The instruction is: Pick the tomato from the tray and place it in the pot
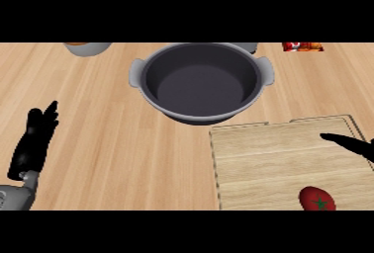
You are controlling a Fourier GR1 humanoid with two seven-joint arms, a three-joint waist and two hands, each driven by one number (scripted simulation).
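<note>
A red tomato with a green stem lies on the wooden tray near the tray's front edge, at the lower right. The grey pot with two side handles stands behind the tray, near the middle, and nothing shows inside it. My right hand enters from the right edge over the tray, fingers straight, well behind the tomato and apart from it. My left hand rests open at the left, fingers pointing up.
A grey container shows partly at the back left edge. A red and orange item sits at the back right. Another grey object peeks out behind the pot. Wooden counter lies between my left hand and the tray.
</note>
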